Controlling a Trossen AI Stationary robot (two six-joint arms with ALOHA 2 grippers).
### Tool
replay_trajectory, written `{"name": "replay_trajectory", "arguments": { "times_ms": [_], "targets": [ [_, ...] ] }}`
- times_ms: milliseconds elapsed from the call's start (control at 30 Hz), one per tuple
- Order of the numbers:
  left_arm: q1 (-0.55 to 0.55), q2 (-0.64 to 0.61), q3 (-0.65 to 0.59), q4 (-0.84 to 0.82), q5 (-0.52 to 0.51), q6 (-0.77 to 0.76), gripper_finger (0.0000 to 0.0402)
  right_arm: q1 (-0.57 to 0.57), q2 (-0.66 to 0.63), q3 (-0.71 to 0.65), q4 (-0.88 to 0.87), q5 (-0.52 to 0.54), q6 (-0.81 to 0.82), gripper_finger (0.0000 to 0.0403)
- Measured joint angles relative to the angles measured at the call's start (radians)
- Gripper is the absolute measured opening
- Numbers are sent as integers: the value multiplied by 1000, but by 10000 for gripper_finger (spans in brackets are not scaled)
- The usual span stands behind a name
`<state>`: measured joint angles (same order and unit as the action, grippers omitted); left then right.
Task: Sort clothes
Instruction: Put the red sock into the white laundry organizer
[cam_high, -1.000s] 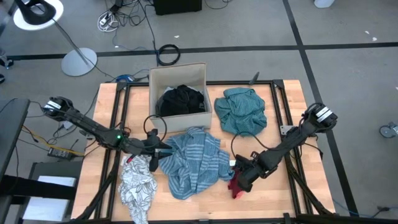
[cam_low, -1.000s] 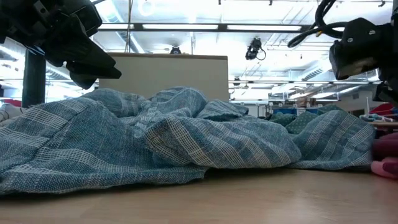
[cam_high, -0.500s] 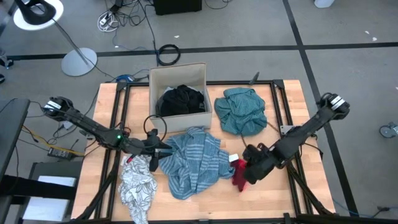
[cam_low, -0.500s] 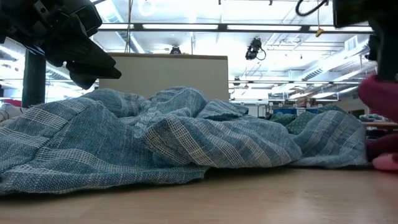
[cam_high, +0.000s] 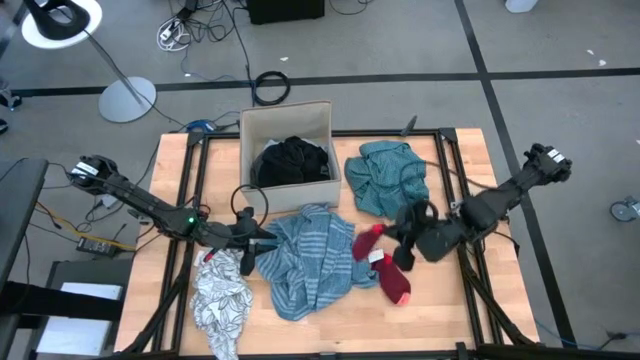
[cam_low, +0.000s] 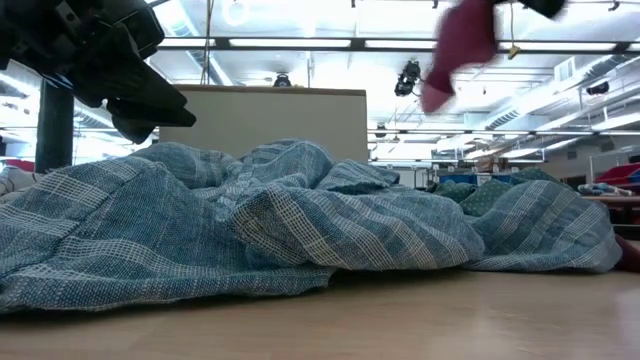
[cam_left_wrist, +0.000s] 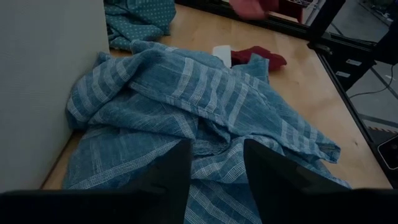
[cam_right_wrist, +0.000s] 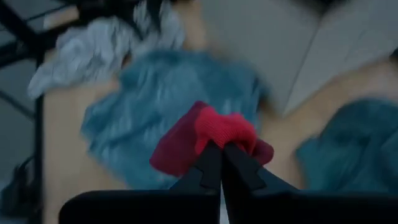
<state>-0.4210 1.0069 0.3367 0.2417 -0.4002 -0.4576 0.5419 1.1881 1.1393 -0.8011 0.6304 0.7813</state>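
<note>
My right gripper (cam_right_wrist: 219, 149) is shut on a red piece (cam_high: 366, 243), raised above the table's near right part; the low view shows the red piece (cam_low: 460, 40) high up. A second red piece (cam_high: 396, 283) with a white tag lies flat on the table below it. My left gripper (cam_left_wrist: 217, 168) hovers open over the far-left edge of the blue-striped cloth (cam_high: 312, 262), which lies crumpled mid-table, and touches nothing. A teal cloth (cam_high: 388, 178) lies at the far right, and a white-grey patterned cloth (cam_high: 222, 300) at the near left. My right gripper pinches a bunched fold of the red piece (cam_right_wrist: 214, 134) between its two shut fingertips, slanting down from the table's right. The piece is lifted clear of the table and droops below and ahead of the fingers (cam_right_wrist: 208, 163).
A tan cardboard box (cam_high: 250, 130) holding a black cloth (cam_high: 292, 160) stands at the far middle. Black frame rails (cam_high: 447, 150) run along the table's sides. Bare wood (cam_high: 440, 310) shows at the near right.
My right gripper has risen and moved toward the far edge, tipping from pointing down to a shallower slant. It has carried one red piece up off the table; the other red piece has stayed on the table.
</note>
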Motion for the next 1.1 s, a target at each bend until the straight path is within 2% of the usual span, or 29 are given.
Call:
{"name": "replay_trajectory", "arguments": {
  "times_ms": [100, 233, 367, 533, 667, 767, 900, 1100],
  "targets": [
    [0, 0, 0, 0, -1, 0, 152, -92, 4, 74, 25, 6, -169, 0],
    [0, 0, 0, 2, -2, 0, 152, -228, 4, 125, 182, -3, -422, 0],
    [0, 0, 0, 5, -3, 1, 152, -382, 11, 138, 410, -100, -620, 0],
    [0, 0, 0, 7, -3, 2, 152, -569, 73, 137, 646, -267, -704, 0],
    [0, 0, 0, 7, -3, 3, 152, -688, 185, 139, 799, -413, -707, 0],
    [0, 0, 0, 7, -3, 4, 152, -748, 299, 206, 816, -487, -697, 0],
    [0, 0, 0, 8, -3, 9, 152, -793, 481, 362, 763, -543, -688, 1],
    [0, 0, 0, 6, -4, 10, 152, -829, 735, 628, 569, -552, -671, 2]
  ]
}}
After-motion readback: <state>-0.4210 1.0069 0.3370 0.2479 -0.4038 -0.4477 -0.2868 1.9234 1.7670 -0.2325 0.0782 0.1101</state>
